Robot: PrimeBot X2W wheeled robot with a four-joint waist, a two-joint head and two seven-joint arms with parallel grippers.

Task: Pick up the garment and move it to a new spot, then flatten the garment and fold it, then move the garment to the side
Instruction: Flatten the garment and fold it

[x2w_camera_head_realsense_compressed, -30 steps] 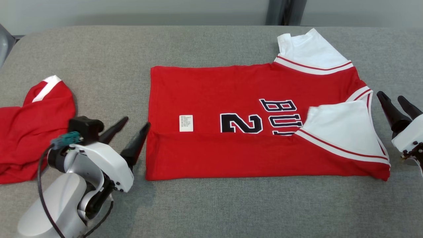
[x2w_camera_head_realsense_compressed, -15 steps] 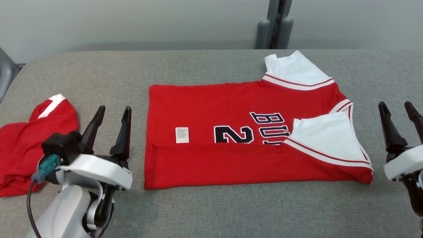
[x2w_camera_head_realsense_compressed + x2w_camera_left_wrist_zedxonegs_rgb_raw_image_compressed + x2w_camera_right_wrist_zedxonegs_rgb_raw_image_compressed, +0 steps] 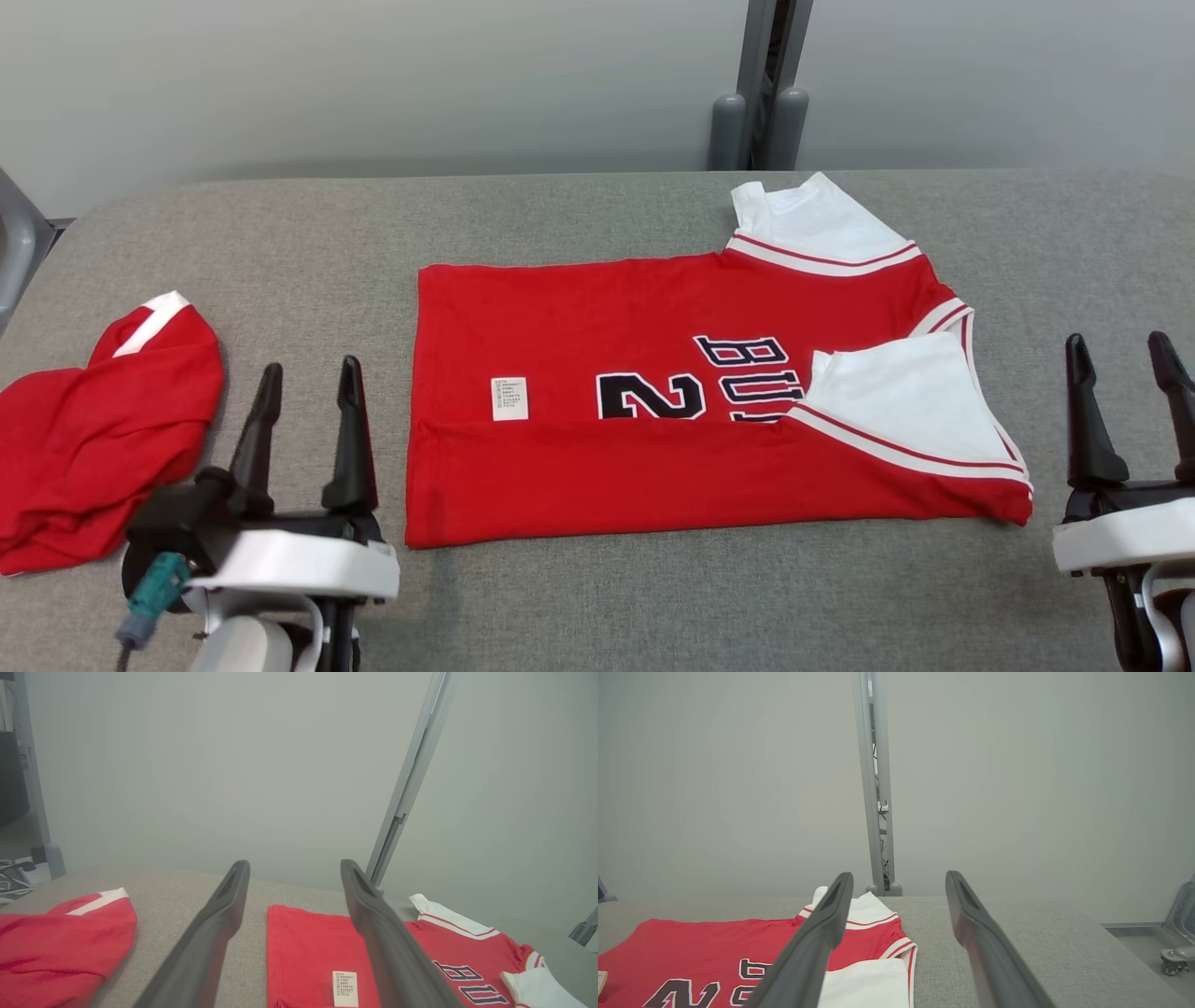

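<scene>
Grippers both released and empty: left gripper just beside the hem end of the jersey, right gripper near its collar end. Jersey lies flat mid table, near edge folded over. Crumpled garment at far left.

A red short-sleeved jersey with white sleeves and dark lettering lies flat mid-way across the grey fabric-covered bench, its near long edge folded up over the body. A small white label sits on it toward 9 o'clock. At 8 o'clock the left tool stands with fingers spread, just beside the jersey's hem, apart from it. At 4 o'clock the right tool is likewise spread, clear of the cloth. A crumpled red cloth lies at 9 o'clock. A grey metal post stands at 12 o'clock.
</scene>
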